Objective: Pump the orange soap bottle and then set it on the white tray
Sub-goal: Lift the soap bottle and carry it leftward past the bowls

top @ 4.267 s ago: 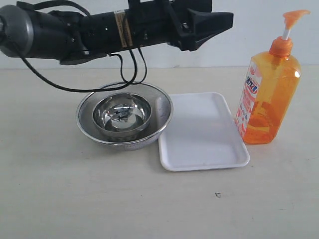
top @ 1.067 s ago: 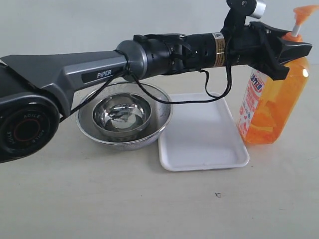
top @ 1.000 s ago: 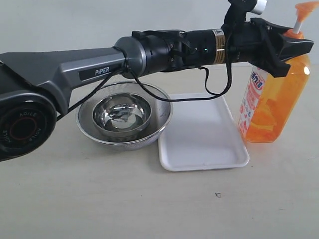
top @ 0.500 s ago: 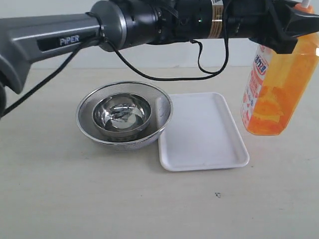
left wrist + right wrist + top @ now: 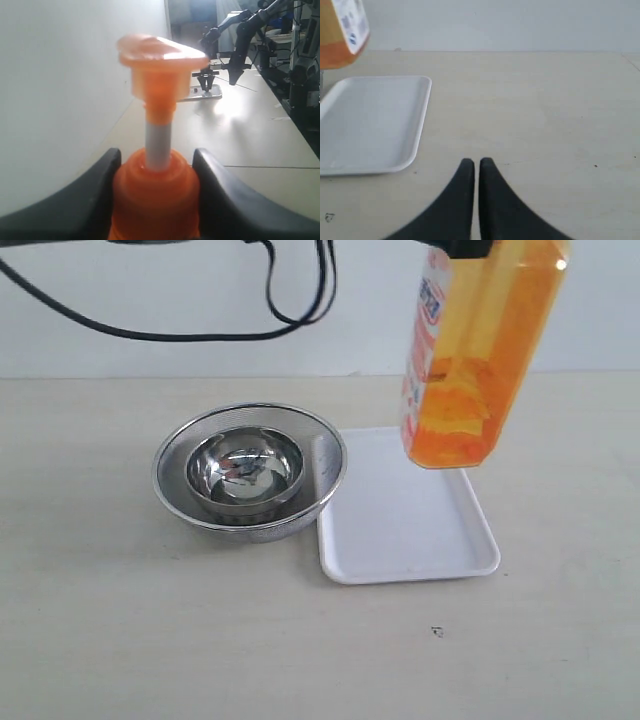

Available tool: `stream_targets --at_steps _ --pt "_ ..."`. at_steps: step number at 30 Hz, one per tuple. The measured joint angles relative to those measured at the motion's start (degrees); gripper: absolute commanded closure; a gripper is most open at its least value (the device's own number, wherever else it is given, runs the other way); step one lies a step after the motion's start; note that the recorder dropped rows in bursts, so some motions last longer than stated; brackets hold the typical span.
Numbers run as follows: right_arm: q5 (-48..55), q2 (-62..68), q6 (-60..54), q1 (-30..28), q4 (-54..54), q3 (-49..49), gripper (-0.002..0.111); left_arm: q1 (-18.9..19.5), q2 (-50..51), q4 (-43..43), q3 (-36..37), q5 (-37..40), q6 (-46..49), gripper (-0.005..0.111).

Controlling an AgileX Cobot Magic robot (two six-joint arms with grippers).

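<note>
Since your left gripper [image 5: 156, 162] is clenched on the orange soap bottle [image 5: 470, 360] at its collar, under the pump head [image 5: 161, 52], the bottle hangs in the air, slightly tilted, seemingly above the white tray [image 5: 400, 535]. That's likely a carry grip for setting it down. Your right gripper [image 5: 476, 167] is pinched closed and empty, low over the table [image 5: 545, 110] beside the tray. The exterior view cuts off the bottle's top and the grip. Can't tell if it's been pumped.
</note>
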Motion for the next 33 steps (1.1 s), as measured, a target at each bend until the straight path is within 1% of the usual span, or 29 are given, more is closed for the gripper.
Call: stream_targets --at_steps 6,10,16,19,23,26,30,33 --pt "0.00 0.00 0.00 0.00 0.00 0.00 0.108 5.35 -10.85 0.13 8.71 -0.43 0.09 0.102" --pt "0.00 0.00 0.00 0.00 0.00 0.00 0.108 9.74 -17.11 1.61 14.06 -0.77 -0.03 0.102" --pt "0.00 0.00 0.00 0.00 0.00 0.00 0.108 17.36 -25.61 3.32 21.40 -2.42 -0.77 0.102" --pt "0.00 0.00 0.00 0.00 0.00 0.00 0.108 21.75 -28.61 4.14 24.40 -5.59 -1.72 0.102" --pt "0.00 0.00 0.00 0.00 0.00 0.00 0.108 28.80 -31.11 4.37 27.34 -12.50 -3.47 0.102" --pt "0.00 0.00 0.00 0.00 0.00 0.00 0.108 33.75 -32.35 4.37 29.38 -15.62 -4.00 0.102" --pt "0.00 0.00 0.00 0.00 0.00 0.00 0.108 40.72 -32.98 4.37 32.96 -19.07 -3.66 0.102" --pt "0.00 0.00 0.00 0.00 0.00 0.00 0.108 45.70 -32.98 3.38 36.25 -22.28 -1.45 0.102"
